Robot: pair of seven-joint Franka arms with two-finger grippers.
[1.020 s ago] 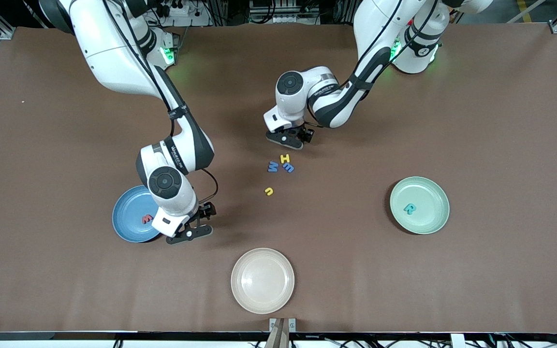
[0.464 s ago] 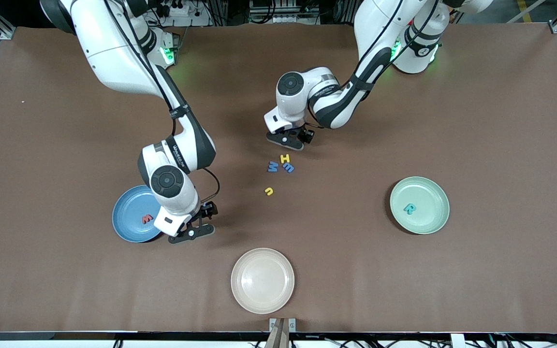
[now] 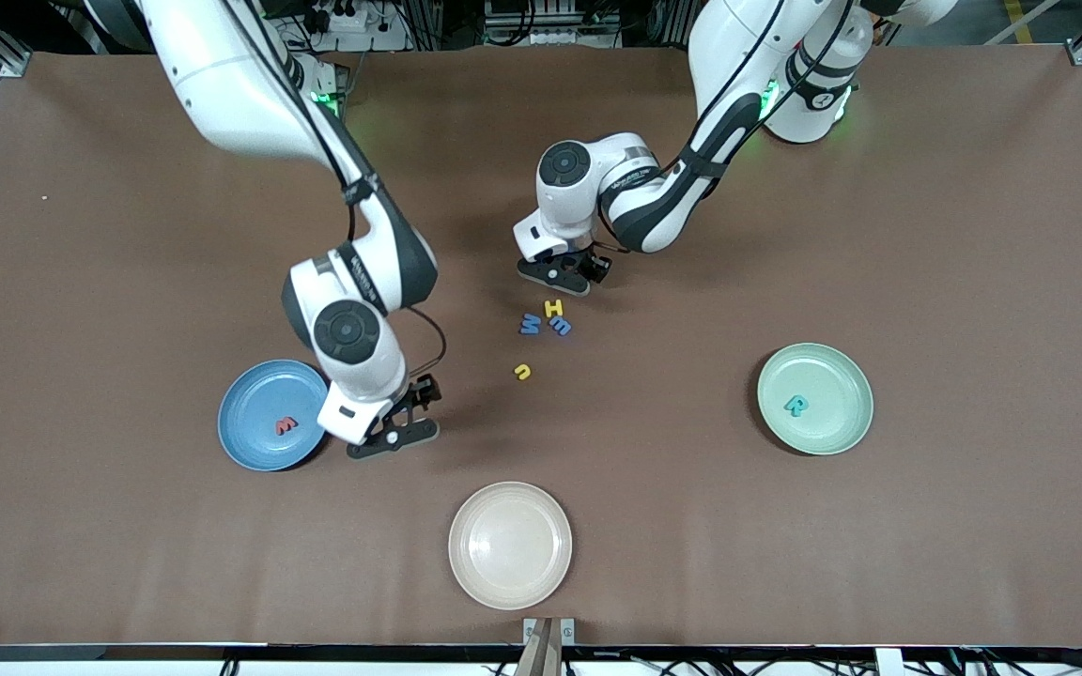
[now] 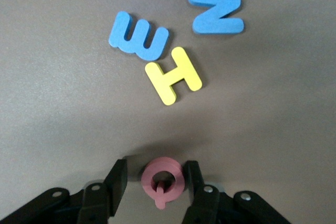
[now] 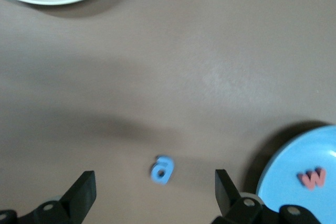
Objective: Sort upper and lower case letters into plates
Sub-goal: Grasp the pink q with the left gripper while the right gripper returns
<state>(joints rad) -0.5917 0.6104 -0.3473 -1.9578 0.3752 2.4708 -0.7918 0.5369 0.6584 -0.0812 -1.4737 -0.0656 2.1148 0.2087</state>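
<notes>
The front camera is looking steeply down across the whole table [image 3: 973, 235]. Each wrist camera is facing down close above it. The left shares the yellow H [image 4: 173, 75] [image 3: 554, 307]; the right shares the blue plate [image 5: 304, 169] [image 3: 250, 441].

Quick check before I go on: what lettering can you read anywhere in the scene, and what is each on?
"R": teal letter in the pale green plate.
"w": red letter in the blue plate.
"Q": red letter between the left gripper fingers.
"H": yellow letter.
"W": blue letter.
"m": blue letter.
"a": blue letter.
Arm lettering: too small to read.
</notes>
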